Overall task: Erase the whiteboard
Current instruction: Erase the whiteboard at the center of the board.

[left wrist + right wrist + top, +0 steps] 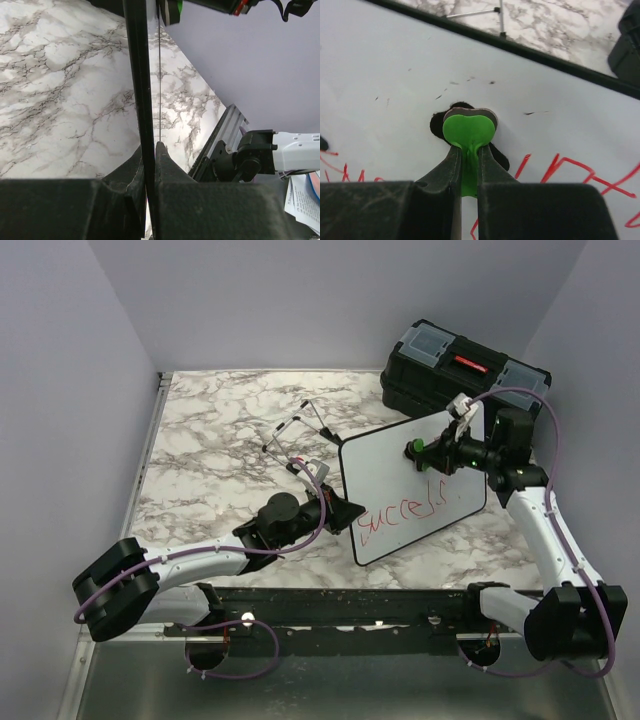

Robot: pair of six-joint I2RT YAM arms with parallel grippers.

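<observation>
**Item 1: whiteboard** [390,470]. It has a black rim and stands tilted over the middle of the marble table [210,440], face turned toward the right arm. Red handwriting [400,512] runs along its lower part, and the upper part is bare apart from a few dark flecks. Whether its lower edge rests on the table cannot be told.

**Item 2: left gripper** [345,515]. The arm lies low, elbow far out at the left, and the forearm reaches rightward to the board's left edge. In the wrist view the fingers [162,165] are clenched on the rim, which is seen edge-on.

**Item 3: right gripper** [432,452]. The forearm rises from the elbow at the near right, and the wrist is bent leftward to the board's face. The fingers are clamped on the green handle of an eraser [468,131], whose dark pad sits against the white surface above the writing.

**Item 4: black toolbox** [450,375]. It sits at the far right corner, behind the board.

**Item 5: wire easel stand** [295,435]. It lies on the table left of the board.
</observation>
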